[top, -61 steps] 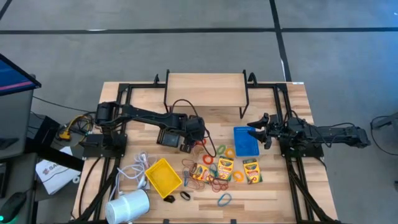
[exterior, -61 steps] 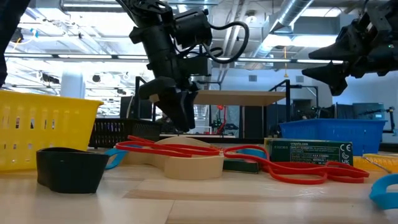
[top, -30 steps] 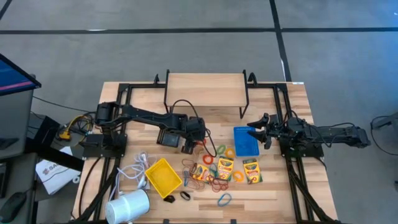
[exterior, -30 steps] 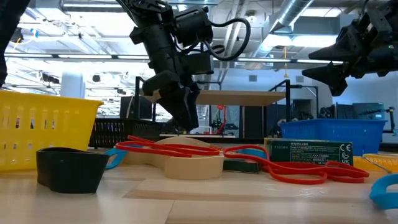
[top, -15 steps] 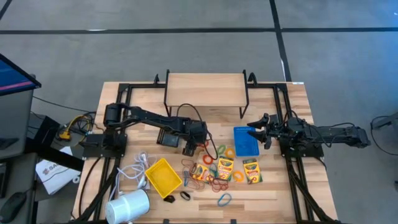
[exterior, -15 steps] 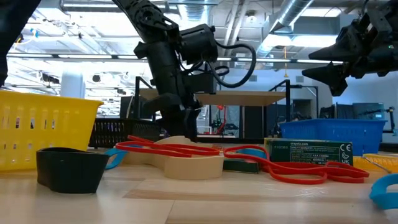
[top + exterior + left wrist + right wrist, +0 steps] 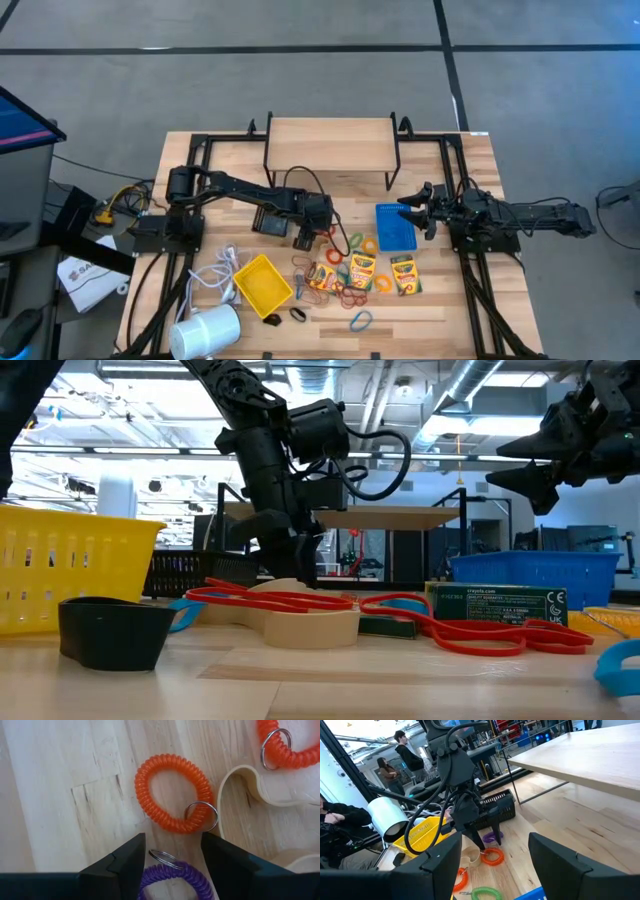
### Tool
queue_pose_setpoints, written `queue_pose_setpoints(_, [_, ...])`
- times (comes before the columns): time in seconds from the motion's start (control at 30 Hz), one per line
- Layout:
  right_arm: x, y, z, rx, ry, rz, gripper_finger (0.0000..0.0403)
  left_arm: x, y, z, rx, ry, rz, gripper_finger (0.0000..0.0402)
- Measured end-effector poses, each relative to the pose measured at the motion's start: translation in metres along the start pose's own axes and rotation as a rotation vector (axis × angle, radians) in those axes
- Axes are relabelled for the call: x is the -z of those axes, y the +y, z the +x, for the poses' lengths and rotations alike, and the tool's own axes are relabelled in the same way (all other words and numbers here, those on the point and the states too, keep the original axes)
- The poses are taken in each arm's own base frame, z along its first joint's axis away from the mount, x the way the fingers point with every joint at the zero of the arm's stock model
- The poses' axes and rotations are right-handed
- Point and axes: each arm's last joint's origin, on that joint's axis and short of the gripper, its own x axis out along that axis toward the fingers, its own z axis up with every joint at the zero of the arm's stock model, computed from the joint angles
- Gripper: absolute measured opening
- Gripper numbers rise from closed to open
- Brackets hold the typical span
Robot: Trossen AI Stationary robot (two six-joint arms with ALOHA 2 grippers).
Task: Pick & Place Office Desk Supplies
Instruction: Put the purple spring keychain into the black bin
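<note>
My left gripper (image 7: pixel 307 238) points steeply down near the table's middle, open. Its two fingers stand on either side of a purple coil ring (image 7: pixel 172 872) with a small metal key ring; whether they touch it I cannot tell. An orange coil ring (image 7: pixel 150 800) lies flat on the wood just beyond the fingertips. Crayon boxes (image 7: pixel 362 270) and loose coloured rings (image 7: pixel 350 295) lie nearer the front edge. My right gripper (image 7: pixel 418 213) waits level and open above the blue bin (image 7: pixel 394 227).
A black bin (image 7: pixel 268 222) stands just left of the left gripper, and a yellow bin (image 7: pixel 262 282) near the front left. A white cylinder (image 7: pixel 205 330) and white cable (image 7: pixel 222 275) lie front left. A wooden shelf (image 7: pixel 330 140) stands at the back. A cream band (image 7: pixel 240 785) lies beside the orange coil.
My left gripper has sunk toward the table, down over the purple coil ring, and has stayed open. The rings have not moved.
</note>
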Motion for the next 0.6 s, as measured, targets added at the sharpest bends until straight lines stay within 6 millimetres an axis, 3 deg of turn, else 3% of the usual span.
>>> queue_pose_setpoints(0.6, [0.0001,-0.0001,0.0000,0.001,0.001,0.000,0.0228,0.0067,-0.0018,-0.0018,0.007,0.079,-0.048,0.0191])
